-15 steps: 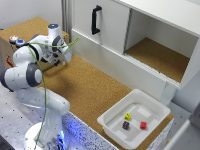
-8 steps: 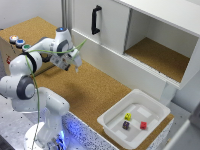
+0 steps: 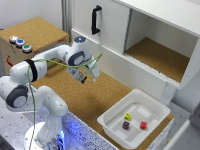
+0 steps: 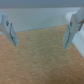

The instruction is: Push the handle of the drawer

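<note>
The single arm reaches across the cork-covered surface, its end effector held well above the cork in front of the white cabinet. In the wrist view the two fingers stand well apart with only bare cork and the cabinet's pale base between them, so the end effector is spread and carries nothing. A push needs no grasp, which may be why nothing is pinched.

The task's object lies on the other side of the arm. The brown box stands at the exterior view's left, carrying three coloured buttons on its top. The drawer and its handle belong to the front of this box, but that face is hidden behind the arm's links and neither can be made out; their exact place and whether the drawer stands open cannot be told.

The long black vertical handle on the cabinet door is near the end effector but is not the target. A white tray with three small blocks, yellow, dark and red, rests at the lower right of the exterior view, well clear of the arm.

The arm has already been at the box and is moving away from it: the end effector is now well apart from the box and would have to travel toward the exterior view's left to meet the handle squarely.
</note>
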Robot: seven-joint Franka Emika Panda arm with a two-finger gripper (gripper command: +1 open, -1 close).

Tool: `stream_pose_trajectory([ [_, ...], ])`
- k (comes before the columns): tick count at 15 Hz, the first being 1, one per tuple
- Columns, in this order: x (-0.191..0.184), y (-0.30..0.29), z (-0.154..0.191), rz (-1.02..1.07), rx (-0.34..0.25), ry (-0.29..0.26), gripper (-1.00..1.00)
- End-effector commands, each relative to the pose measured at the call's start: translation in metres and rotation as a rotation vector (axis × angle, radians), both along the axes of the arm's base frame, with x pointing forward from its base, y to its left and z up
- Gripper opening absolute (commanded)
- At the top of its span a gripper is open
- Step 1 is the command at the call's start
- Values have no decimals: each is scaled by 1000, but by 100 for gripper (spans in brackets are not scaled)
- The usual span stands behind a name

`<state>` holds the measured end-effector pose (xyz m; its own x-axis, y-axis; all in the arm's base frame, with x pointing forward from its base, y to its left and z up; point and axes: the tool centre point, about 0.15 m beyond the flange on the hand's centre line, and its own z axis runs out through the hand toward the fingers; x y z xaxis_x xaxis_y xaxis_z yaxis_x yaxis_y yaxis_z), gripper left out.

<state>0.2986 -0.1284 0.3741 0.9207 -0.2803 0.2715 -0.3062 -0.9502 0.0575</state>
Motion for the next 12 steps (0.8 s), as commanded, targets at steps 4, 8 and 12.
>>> stream_pose_trajectory([
  [4,20,-163,-6,-38,51,116,100],
  [8,28,-218,-26,46,89,150,100],
  [12,28,-249,-41,172,69,162,100],
])
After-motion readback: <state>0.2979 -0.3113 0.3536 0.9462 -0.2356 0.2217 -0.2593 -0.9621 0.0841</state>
